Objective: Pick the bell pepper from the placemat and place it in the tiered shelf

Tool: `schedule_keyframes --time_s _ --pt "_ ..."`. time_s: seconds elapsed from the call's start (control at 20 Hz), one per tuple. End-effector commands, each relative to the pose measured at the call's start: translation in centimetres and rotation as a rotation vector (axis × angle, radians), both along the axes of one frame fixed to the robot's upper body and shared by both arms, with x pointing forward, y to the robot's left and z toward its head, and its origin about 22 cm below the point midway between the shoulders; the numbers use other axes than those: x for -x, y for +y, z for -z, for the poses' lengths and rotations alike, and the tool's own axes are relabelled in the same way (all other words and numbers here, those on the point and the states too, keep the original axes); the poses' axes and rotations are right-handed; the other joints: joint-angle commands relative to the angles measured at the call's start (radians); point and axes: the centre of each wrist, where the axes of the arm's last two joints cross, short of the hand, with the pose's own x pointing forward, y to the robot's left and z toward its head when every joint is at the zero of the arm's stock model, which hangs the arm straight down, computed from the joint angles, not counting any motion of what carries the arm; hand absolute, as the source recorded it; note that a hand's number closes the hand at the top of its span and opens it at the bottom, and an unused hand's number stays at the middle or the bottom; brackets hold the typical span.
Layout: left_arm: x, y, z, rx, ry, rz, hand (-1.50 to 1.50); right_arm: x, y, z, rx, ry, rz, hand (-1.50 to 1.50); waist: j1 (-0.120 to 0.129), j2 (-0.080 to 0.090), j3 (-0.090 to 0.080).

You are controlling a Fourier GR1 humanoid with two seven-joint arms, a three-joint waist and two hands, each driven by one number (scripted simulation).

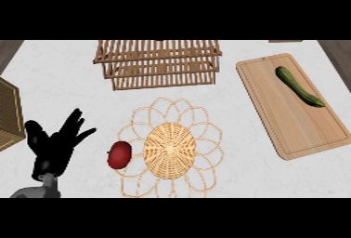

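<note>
Head view shows the red bell pepper (119, 155) on the left edge of the woven placemat (171, 149). Near its left, the left hand (56, 141) is spread wide open, holding nothing. The tiered shelf (159, 62) sits farther back. A cutting board (296, 123) lies at the right.

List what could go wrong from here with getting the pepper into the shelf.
1. The red bell pepper lies at the woven placemat's left rim. A sideways touch from the open left hand beside it might roll it onto the counter.
2. The tiered shelf stands beyond the placemat, and its slatted tiers may catch the pepper on entry.
3. The wicker basket sits near that hand and could be bumped.
</note>
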Motion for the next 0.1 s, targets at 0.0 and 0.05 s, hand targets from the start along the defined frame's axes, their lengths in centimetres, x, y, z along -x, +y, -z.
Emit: schedule_keyframes --time_s 0.0,0.05 --pt "0.3 0.0 2.4 0.008 0.083 -0.009 0.0 1.3 -4.7 0.9 0.016 0.009 -0.034 -1.5 -0.012 0.007 -0.008" --pt "1.2 0.1 0.6 0.012 0.084 0.004 0.0 2.5 -4.6 -0.6 0.008 -0.012 -0.029 -1.5 -0.002 0.001 -0.007"
